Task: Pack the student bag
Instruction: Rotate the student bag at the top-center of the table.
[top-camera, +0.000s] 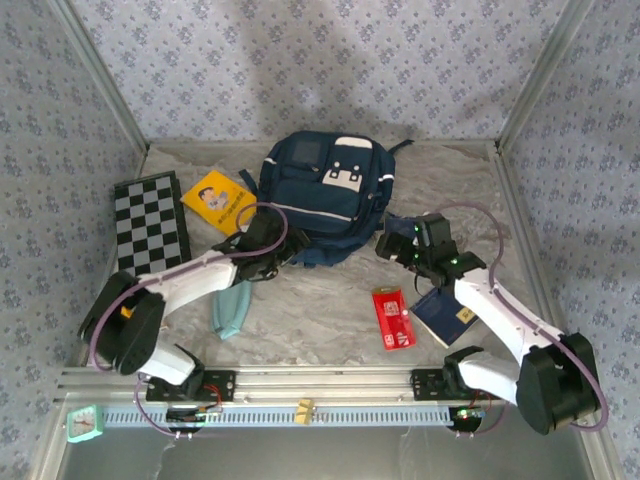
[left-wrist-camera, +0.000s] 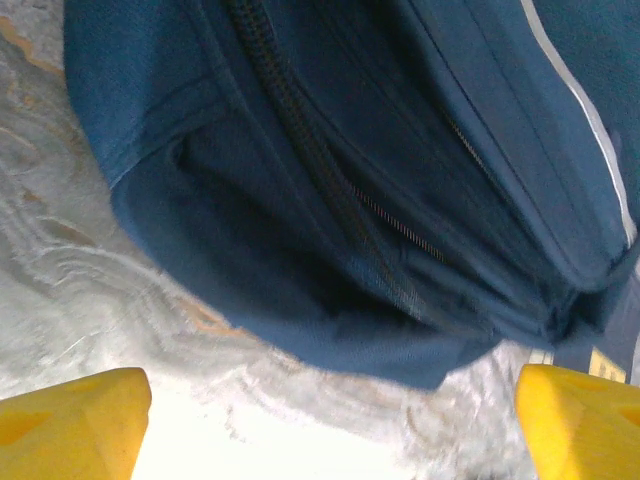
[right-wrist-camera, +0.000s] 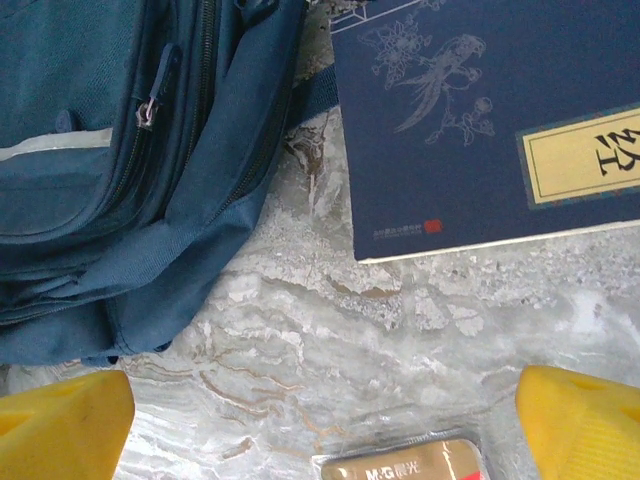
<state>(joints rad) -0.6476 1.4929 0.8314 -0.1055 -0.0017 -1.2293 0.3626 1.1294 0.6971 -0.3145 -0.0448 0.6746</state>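
**A:** Where's the student bag, and is anything in it?

**B:** The student bag (top-camera: 325, 195), navy with a white panel and two buckles, lies at the back middle of the marbled table (top-camera: 310, 310). I can't see inside it. In the left wrist view its zip lines look shut, but that view is blurred, so I wouldn't swear to it.

**A:** What's lying outside it?

**B:** Quite a lot. A checkerboard (top-camera: 148, 222) and a yellow booklet (top-camera: 220, 200) sit to the bag's left. A teal pouch (top-camera: 230, 312) lies nearer the front. A red packet (top-camera: 393, 318) and a navy book (top-camera: 445, 318) are at the front right. No gripper is touching any of them.

**A:** And the arms?

**B:** Both reach toward the bag's near edge. The left gripper (top-camera: 262, 245) is just beside its lower left corner, yellow fingers (left-wrist-camera: 70, 425) spread wide with nothing between them. The right gripper (top-camera: 400, 245) is near the lower right corner, over bare table, its fingers likewise wide apart and empty.

**A:** So how far along is it?

**B:** Barely begun, I'd judge. Opening the bag looks like the first job, and then every item has to go in.
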